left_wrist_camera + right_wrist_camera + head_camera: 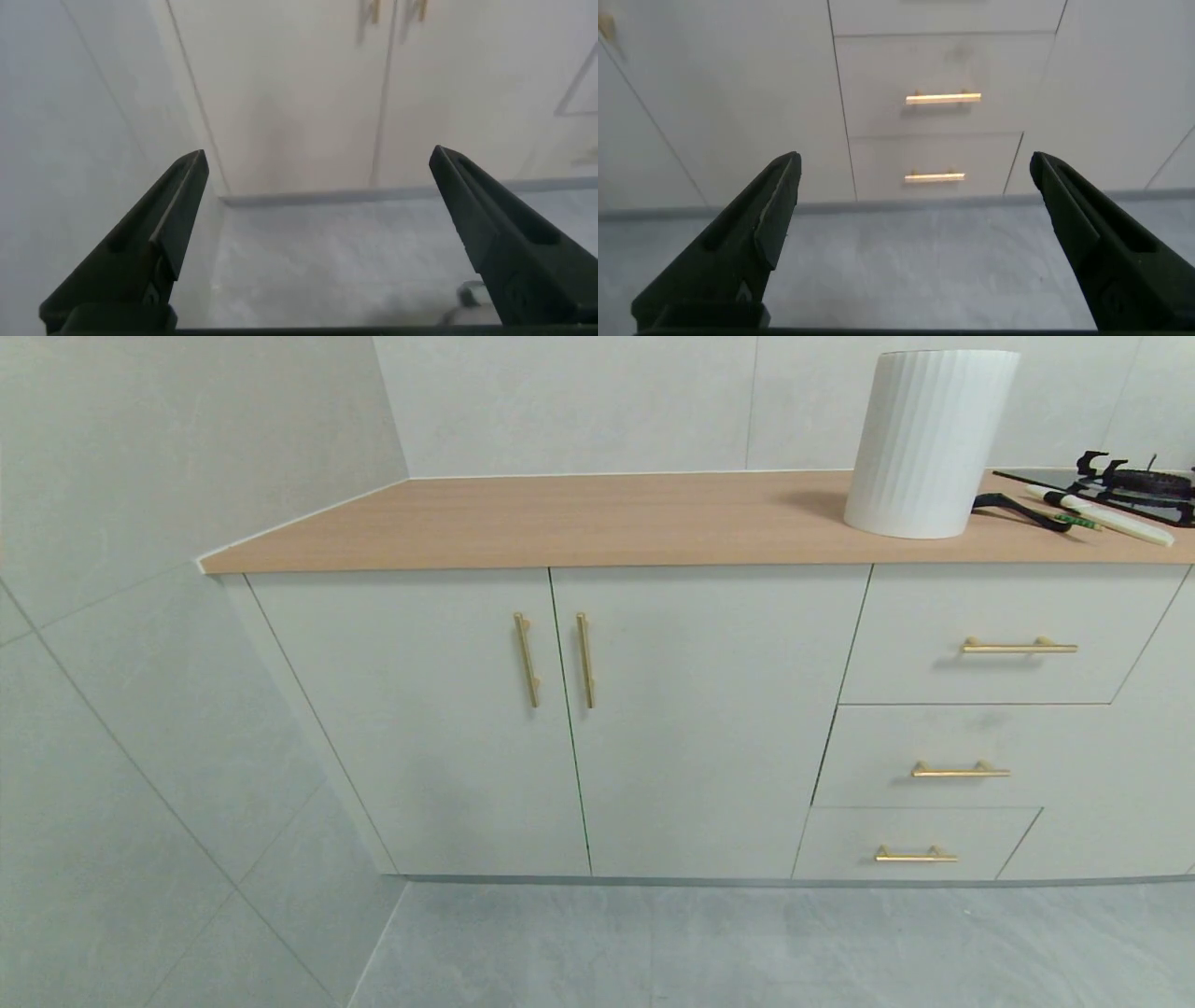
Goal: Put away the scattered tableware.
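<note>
A white ribbed cylindrical container (929, 443) stands on the wooden countertop (560, 523) toward the right. Just right of it lie a white-handled utensil (1111, 518) and a black-handled utensil (1022, 511), at the edge of a black stove grate (1139, 481). My left gripper (318, 233) is open, held low over the floor in front of the double cabinet doors (383, 93). My right gripper (915, 243) is open too, low before the stack of drawers (943, 98). Nothing is between either pair of fingers.
Below the counter are two cabinet doors with vertical gold handles (555, 658) and three drawers with gold bar handles (1018, 646). A tiled wall (140, 616) closes the left side. Grey floor tiles (747, 943) lie in front of the cabinet.
</note>
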Available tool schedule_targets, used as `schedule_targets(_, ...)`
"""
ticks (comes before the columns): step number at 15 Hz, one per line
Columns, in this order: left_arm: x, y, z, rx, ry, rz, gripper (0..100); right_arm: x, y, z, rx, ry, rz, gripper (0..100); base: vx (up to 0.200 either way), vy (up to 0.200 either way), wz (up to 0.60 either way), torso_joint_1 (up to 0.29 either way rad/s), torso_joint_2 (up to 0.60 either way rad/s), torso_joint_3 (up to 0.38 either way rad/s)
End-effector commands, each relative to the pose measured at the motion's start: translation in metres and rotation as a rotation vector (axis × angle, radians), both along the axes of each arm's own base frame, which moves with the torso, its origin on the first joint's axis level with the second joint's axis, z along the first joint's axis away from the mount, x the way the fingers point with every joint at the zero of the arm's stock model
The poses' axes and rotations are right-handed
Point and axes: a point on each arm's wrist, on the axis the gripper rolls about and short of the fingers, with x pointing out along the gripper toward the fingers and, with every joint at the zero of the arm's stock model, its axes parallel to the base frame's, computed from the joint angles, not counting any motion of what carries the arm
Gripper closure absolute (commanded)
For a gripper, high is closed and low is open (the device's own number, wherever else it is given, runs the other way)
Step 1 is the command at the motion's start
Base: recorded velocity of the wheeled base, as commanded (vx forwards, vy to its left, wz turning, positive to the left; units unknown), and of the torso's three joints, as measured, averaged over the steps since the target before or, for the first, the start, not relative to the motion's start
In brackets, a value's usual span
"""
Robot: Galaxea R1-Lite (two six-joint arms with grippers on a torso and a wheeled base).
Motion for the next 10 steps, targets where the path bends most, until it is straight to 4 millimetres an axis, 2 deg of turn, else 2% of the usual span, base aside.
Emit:
schedule_targets(1,0.0004,0.0001,-0.0017,-0.005,0.006,0.003,0,0.0004,0.0002,-0.0004,-0.001,0.005,0.010,0,0.000,0.000,0.00,0.000,0.00,0.000)
schedule_targets(10,0.0004,0.0001,-0.0017,-0.015,0.007,0.004,0,0.0003,0.0001,-0.0003,0.012,0.001,0.008,0,0.000,0.000,0.00,0.000,0.00,0.000)
